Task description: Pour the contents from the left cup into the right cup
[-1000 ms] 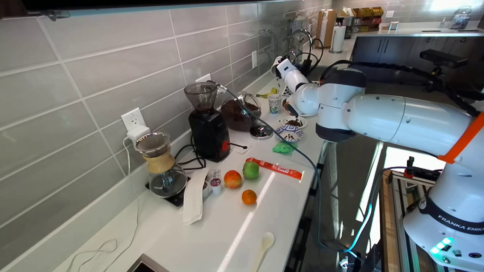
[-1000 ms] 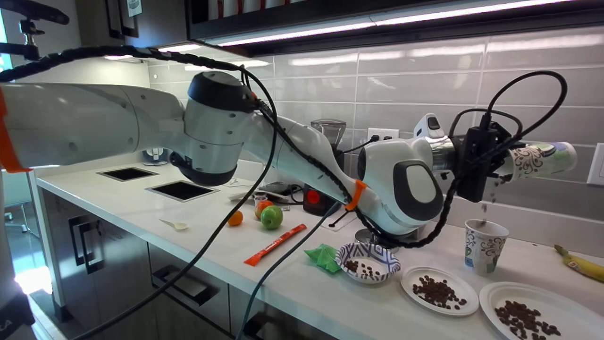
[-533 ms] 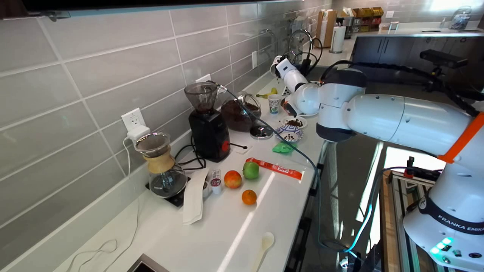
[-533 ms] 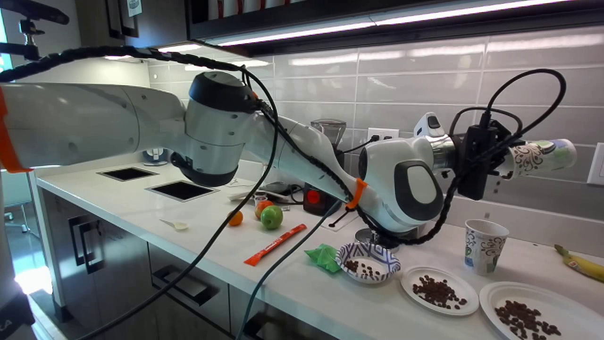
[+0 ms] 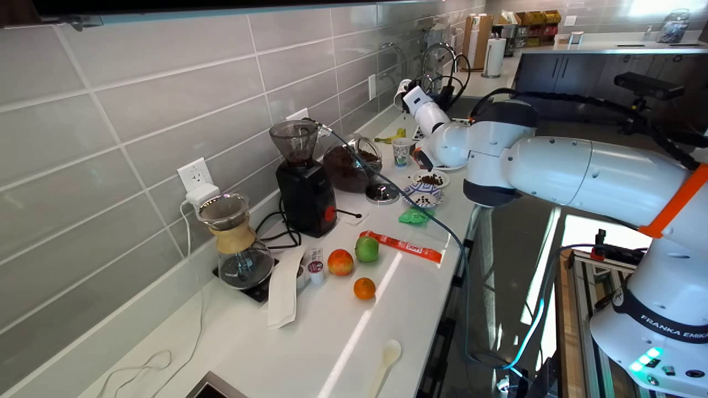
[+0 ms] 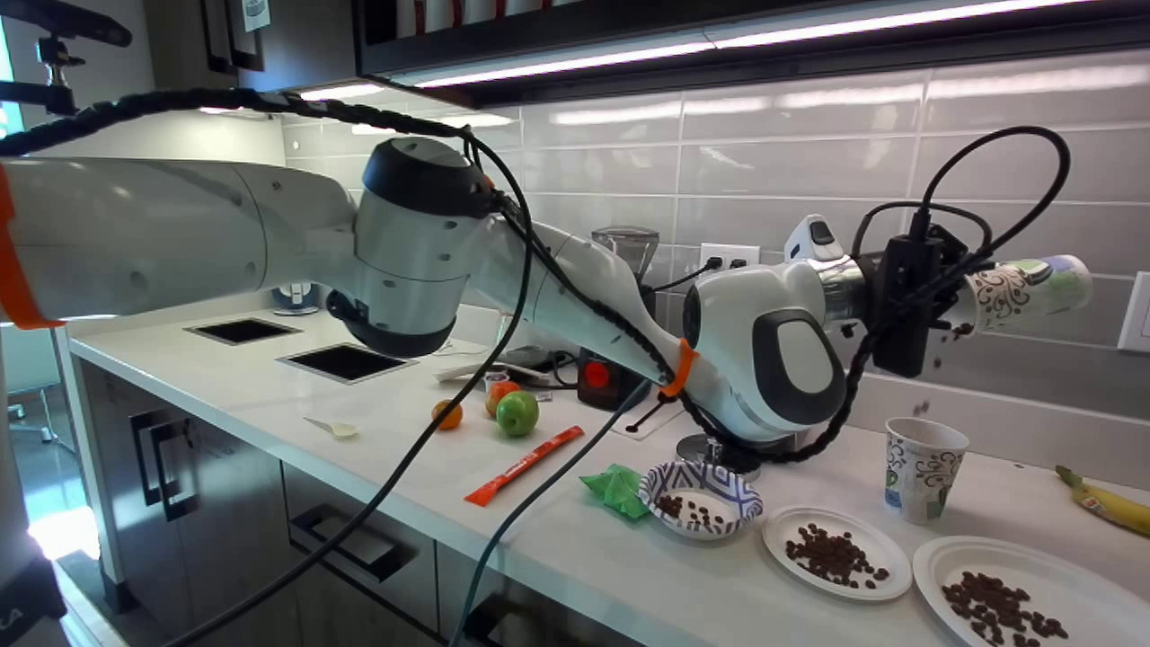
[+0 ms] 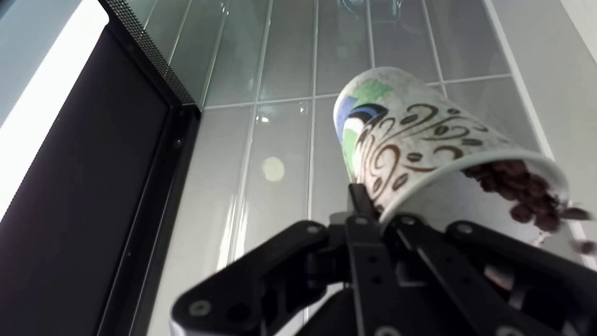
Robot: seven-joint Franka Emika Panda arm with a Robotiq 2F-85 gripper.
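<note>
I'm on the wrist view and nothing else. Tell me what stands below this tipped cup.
Observer: In an exterior view, a second cup stands upright on the counter, lower than the tipped cup.
Operator: Check the aim of the pour for me.
Observer: It looks good: in an exterior view, dark pieces are in mid-air above the second cup's mouth.
Operator: Name something lying off to that cup's side.
Observer: A banana, with a gap between it and the second cup.
</note>
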